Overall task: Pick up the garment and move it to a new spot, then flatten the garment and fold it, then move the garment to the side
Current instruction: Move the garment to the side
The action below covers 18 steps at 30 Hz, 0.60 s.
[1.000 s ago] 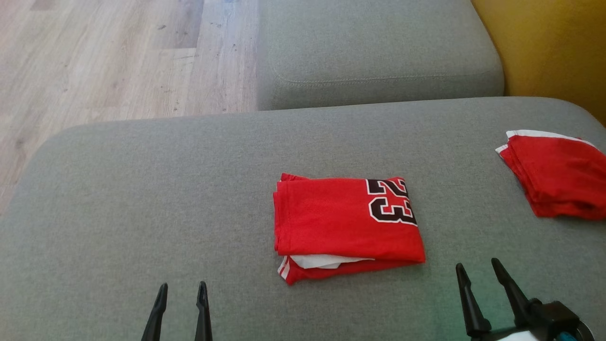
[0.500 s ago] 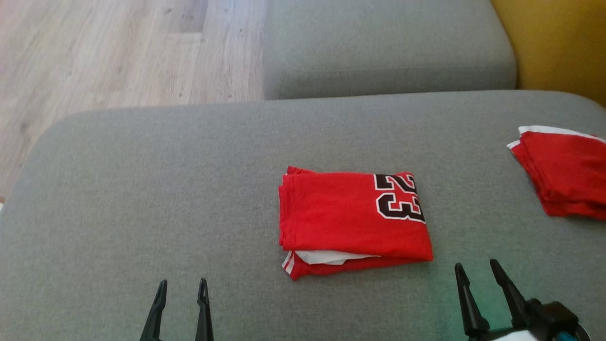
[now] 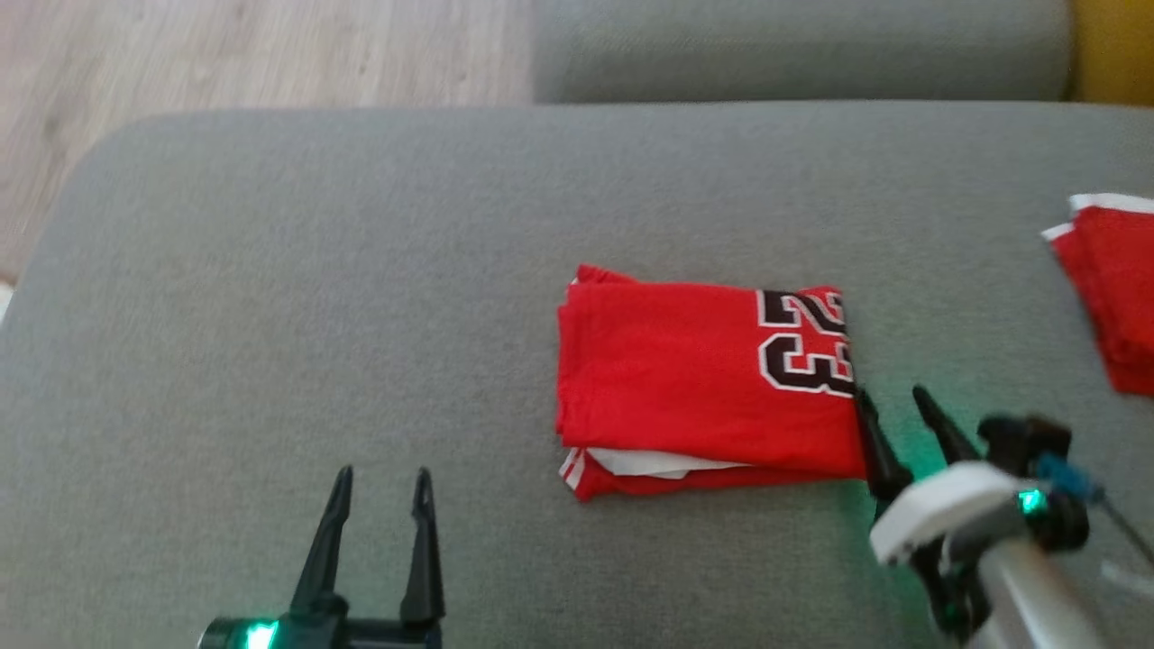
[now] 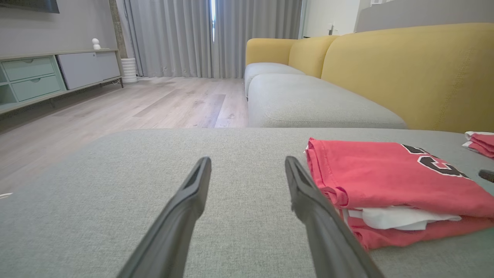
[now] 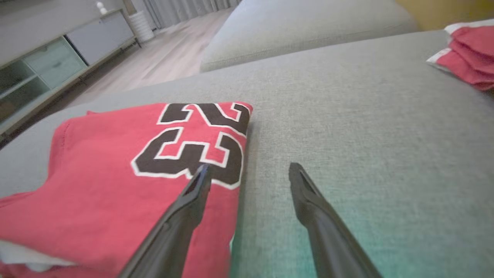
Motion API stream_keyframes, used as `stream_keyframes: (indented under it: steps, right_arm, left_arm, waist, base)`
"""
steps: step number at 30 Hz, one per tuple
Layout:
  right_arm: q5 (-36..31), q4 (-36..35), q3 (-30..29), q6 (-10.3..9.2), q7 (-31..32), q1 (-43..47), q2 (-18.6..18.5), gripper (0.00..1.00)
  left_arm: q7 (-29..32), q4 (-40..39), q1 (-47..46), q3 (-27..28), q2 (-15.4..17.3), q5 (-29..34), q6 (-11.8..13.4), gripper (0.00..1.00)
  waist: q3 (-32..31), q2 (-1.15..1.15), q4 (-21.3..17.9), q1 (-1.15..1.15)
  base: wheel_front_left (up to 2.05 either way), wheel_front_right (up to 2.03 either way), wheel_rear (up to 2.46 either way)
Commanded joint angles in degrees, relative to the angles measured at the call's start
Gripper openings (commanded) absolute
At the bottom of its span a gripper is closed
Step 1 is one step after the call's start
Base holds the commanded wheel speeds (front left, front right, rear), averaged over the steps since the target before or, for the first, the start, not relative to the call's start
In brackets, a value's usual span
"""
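Your right claw [image 3: 890,393] has reached the folded garment [image 3: 685,379]; it and left claw [image 3: 382,473] gape empty. Side-move next, likely.

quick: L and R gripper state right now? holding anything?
Left gripper: open, empty, above the grey cushion beside the folded red jersey.
Right gripper: open, holding nothing, straddling the jersey's numbered edge.

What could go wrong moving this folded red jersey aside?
The open right end effector straddles the right edge of the folded jersey; pinching only the top layer may undo the fold, where a white layer pokes out in front. The left end effector sits apart, so a one-sided lift might droop. A second red garment lies rightward; they may overlap.
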Motion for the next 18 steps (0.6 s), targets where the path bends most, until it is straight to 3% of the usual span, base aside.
stream_keyframes:
  steps: [1, 5, 6, 7, 8, 12, 18]
  right_arm:
    - [1.13, 0.62, 1.93, -0.05, 1.26, -3.87, -1.54, 1.00]
    - [4.37, 6.08, 4.81, -0.05, 5.18, -8.39, -1.83, 1.00]
    - [5.08, 7.16, 5.84, -0.05, 6.05, -9.06, -1.89, 0.82]
    - [6.07, 8.00, 6.93, -0.05, 6.85, -9.56, -1.88, 0.27]
    - [7.17, 8.31, 7.96, -0.05, 7.11, -10.04, -1.93, 0.00]
    - [9.34, 8.07, 9.57, -0.05, 4.06, -11.90, -4.21, 0.00]
    - [8.09, 6.43, 9.51, -0.05, 1.10, -15.83, -11.02, 0.00]
  left_arm:
    - [-0.55, -1.67, -2.63, 0.68, -0.42, 0.83, 0.75, 1.00]
    - [-0.55, -0.72, -4.11, -0.82, -0.42, 0.86, 1.48, 1.00]
    - [-0.55, -0.62, -4.47, -1.08, -0.42, 0.92, 1.63, 1.00]
    - [-0.55, -0.57, -4.81, -1.36, -0.42, 0.95, 1.76, 1.00]
    - [-0.55, -0.62, -5.14, -1.61, -0.42, 0.96, 1.83, 1.00]
    - [-0.55, -1.68, -6.07, -1.99, -0.42, 0.48, 2.63, 1.00]
    - [-0.55, -1.59, -6.94, -1.76, -0.42, -0.32, 3.03, 1.00]
  waist:
    - [1.77, 0.00, 1.15, -0.02]
    - [3.35, 0.00, 2.09, -0.02]
    - [3.68, 0.00, 2.24, -0.02]
    - [4.05, 0.00, 2.38, -0.02]
    - [4.45, 0.00, 2.40, -0.02]
    - [6.06, 0.00, 1.19, -0.02]
    - [8.72, 0.00, -3.80, -0.02]
  base:
    - [0.00, 0.00, 0.00]
    - [0.00, 0.00, 0.00]
    - [0.00, 0.00, 0.00]
    - [0.00, 0.00, 0.00]
    - [0.00, 0.00, 0.00]
    - [0.00, 0.00, 0.00]
    - [0.00, 0.00, 0.00]
